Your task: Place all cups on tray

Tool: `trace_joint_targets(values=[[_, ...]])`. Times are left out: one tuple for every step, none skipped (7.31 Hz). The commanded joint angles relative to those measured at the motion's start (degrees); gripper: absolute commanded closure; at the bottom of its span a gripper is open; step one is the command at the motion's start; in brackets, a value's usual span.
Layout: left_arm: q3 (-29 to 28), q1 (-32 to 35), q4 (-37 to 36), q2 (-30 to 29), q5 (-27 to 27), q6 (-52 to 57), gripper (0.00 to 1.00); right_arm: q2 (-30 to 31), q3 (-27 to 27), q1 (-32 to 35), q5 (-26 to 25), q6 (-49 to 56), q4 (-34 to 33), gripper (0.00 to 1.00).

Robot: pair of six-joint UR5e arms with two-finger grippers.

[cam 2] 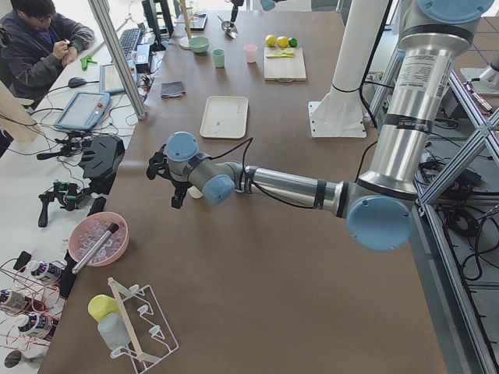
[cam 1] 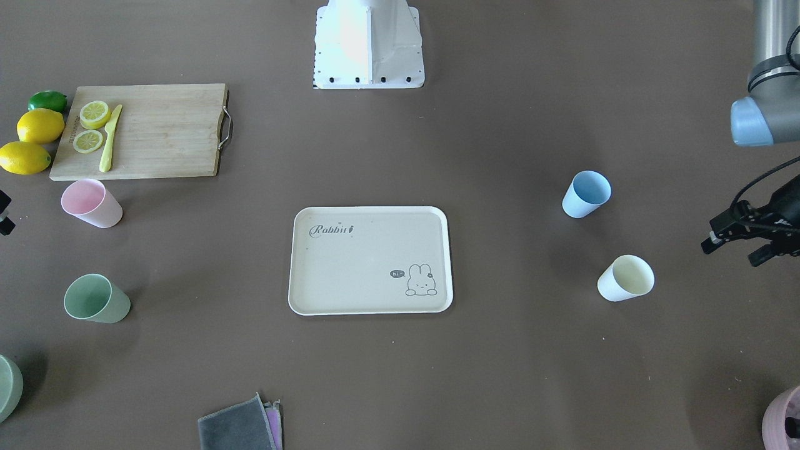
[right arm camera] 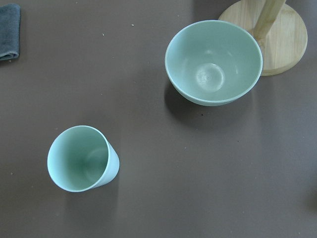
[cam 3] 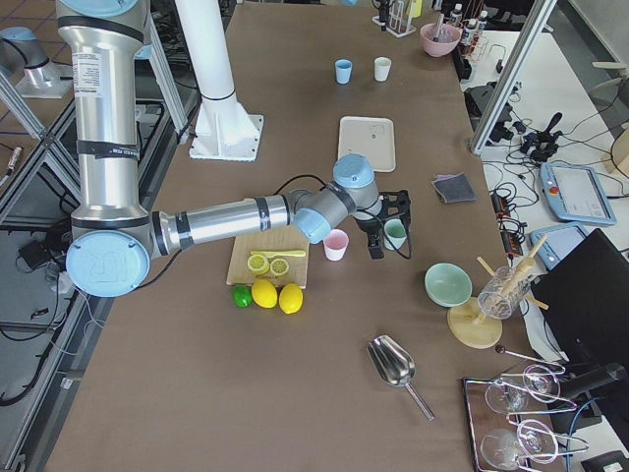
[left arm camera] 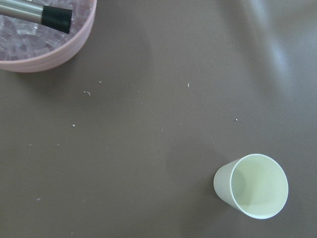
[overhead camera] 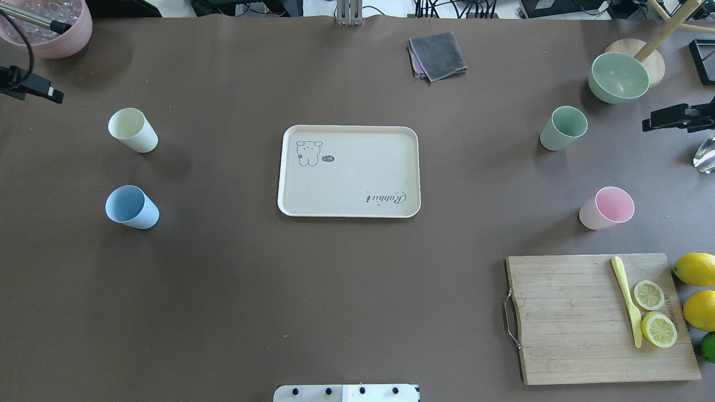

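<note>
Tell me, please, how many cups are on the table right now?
4. The cream-yellow cup and the light blue cup stand on the robot's left of the tray; the sage green cup and the pink cup stand on its right. None is on the tray.

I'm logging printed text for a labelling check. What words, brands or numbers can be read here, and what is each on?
"Rabbit", in grey script, on the tray.
"hi", in a dark speech bubble beside the rabbit drawing, same tray.
Mark along the cutting board edge: too small to read.
</note>
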State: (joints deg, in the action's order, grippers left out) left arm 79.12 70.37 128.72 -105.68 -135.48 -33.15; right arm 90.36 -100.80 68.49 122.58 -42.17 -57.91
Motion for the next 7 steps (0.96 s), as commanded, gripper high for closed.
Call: trace_joint_targets(values=[[-4.5,-7.1,6.0,-2.4,7.3,-5.3,0.03,-0.1,0.0,-0.5,-0.3,-0.2,0.2,0.0],[-4.5,-7.4,6.0,-2.3,7.5,-5.3,0.09,-0.1,0.0,-0.5,-0.5,-0.2,0.2,0.0],[-4.8,-8.1,6.2,-2.3,7.6,-5.3,0.19,-0.1,0.1,-0.5,-0.5,-0.2,0.2,0.0],[-5.0,-9.1,7.1,-2.1,7.7,-5.3,0.34,0.0,0.1,-0.5,-0.6,-0.2,0.2,0.0],[-4.6,-9.6,7.3,-1.9,7.6,-5.3,0.63,0.3,0.1,-0.5,-0.7,-0.2,0.3,0.0],[-4.6,-10.1,7.3,-1.9,7.6,-5.3,1.0,0.4,0.1,-0.5,-0.8,-0.2,0.3,0.0],[-4.1,-10.1,7.4,-2.3,7.6,-5.9,1.0,0.4,0.0,-0.5,-0.9,-0.2,0.3,0.0]])
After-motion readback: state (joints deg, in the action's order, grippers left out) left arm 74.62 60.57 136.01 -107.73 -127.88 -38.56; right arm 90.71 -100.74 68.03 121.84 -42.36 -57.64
